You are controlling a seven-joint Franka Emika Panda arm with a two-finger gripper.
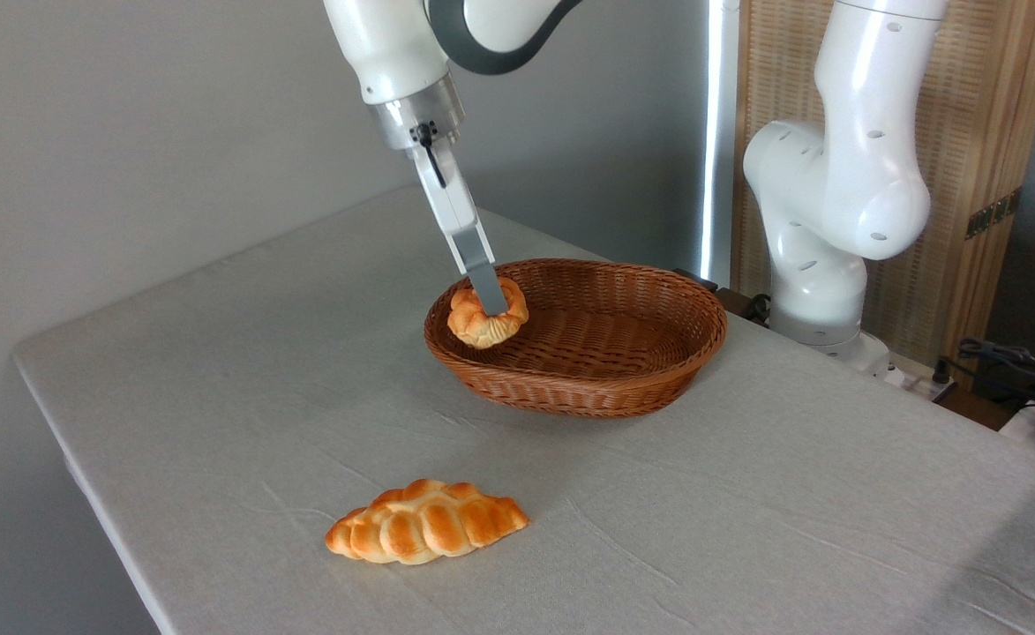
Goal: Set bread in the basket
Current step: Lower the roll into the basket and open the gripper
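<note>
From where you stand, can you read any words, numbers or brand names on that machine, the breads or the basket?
None can be read.
White robot arm: plain shell, no lettering visible.
Basket: bare wicker, no label.
Small bun held in the jaws, and braided loaf: no markings.
Tablecloth: plain.

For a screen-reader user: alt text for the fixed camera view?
A white robot arm's pincer holds a small round golden bun just inside the left end of an oval brown wicker basket. A braided golden loaf lies on the grey table nearby.
</note>
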